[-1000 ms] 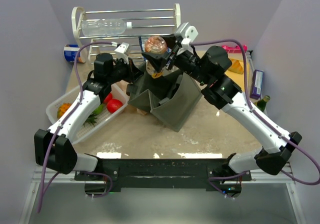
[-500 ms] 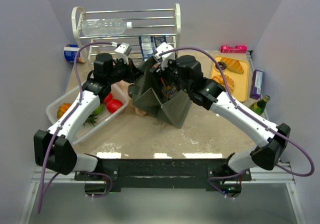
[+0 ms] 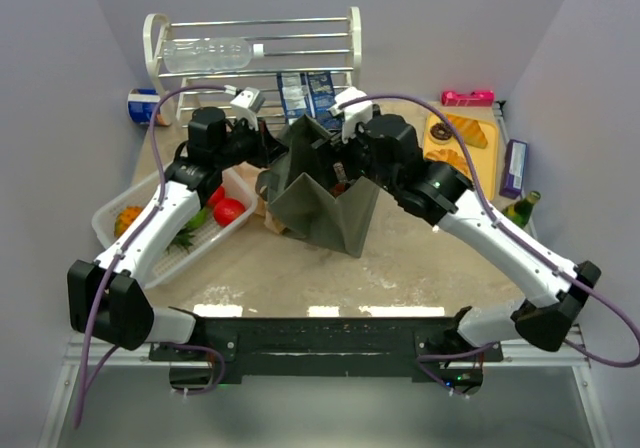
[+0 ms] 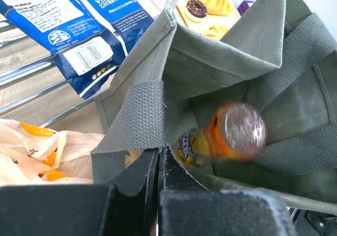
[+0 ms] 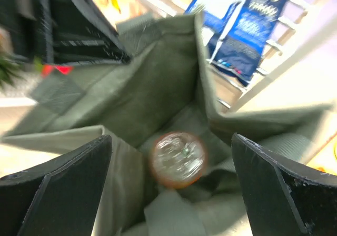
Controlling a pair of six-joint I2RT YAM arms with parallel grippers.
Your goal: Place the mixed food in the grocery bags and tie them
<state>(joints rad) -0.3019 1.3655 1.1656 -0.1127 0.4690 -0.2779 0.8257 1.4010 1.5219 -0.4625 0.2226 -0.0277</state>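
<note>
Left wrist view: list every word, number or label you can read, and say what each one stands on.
"OUR", "VERIFIED", "GLUTEN FREE": white print on the right blue packet.
Left blue packet: fine print, round logo and barcode digits, all too small to read.
Bottle in the green bag: label blurred, unreadable.
Peach bag: orange print, no legible words.

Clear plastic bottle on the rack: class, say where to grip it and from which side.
Probably mid-body, from above, jaws across its width: the clear plastic bottle lies on its side along the wire rack, cap pointing right, round flank exposed upward.
</note>
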